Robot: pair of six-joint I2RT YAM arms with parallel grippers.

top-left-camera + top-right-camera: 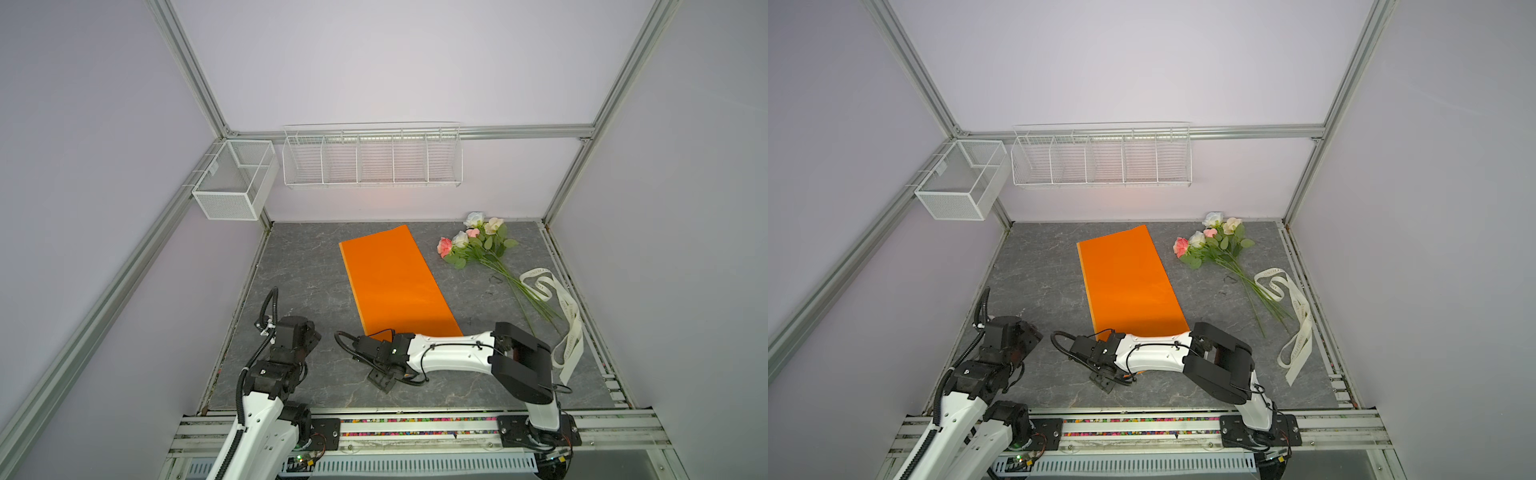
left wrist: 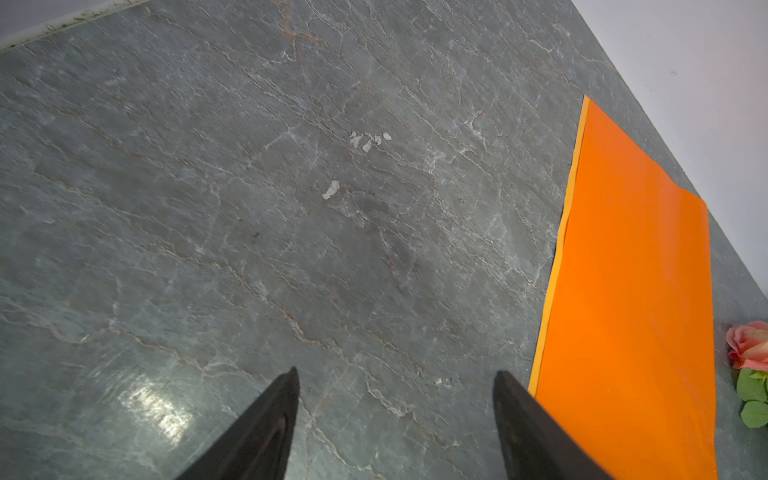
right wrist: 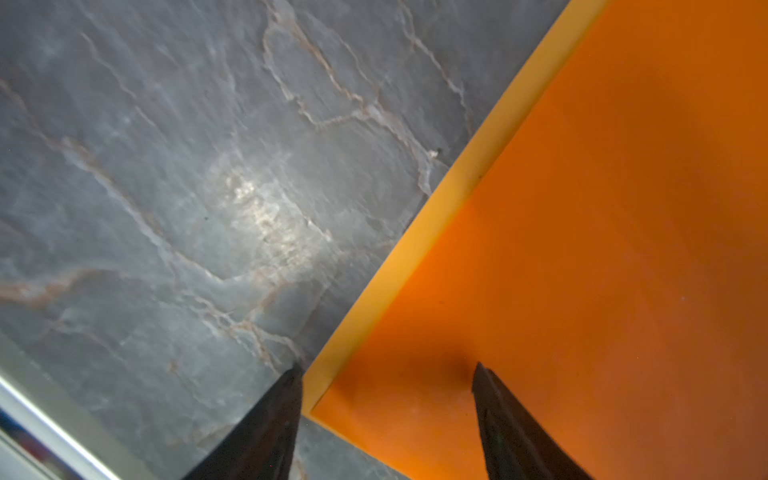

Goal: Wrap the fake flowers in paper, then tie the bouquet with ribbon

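Nearest, the left gripper (image 2: pixel 397 374) is seen in its wrist view with its fingers apart over bare grey stone-patterned table (image 2: pixel 291 208). The right gripper (image 3: pixel 386 368) is reached across toward the left. Its fingers are likewise spread: one is held over the table and one over the near corner of the orange paper sheet (image 3: pixel 602 208), a detail hidden under the arm in both top views. A paler yellow edge along the sheet is shown by all the views. In both top views the sheet (image 1: pixel 395 282) (image 1: pixel 1129 282) is laid flat at mid-table, running near to far. The bouquet of fake flowers (image 1: pixel 482 245) (image 1: pixel 1219 245) is found at the far right, untied, heads far and stems fanned nearward beside a cream printed ribbon (image 1: pixel 573 332) (image 1: pixel 1304 328). Of it, only one pink rose (image 2: pixel 748 345) is caught by the left wrist view. A mesh basket (image 1: pixel 232 178) and wire rack (image 1: pixel 372 158) are hung beyond.
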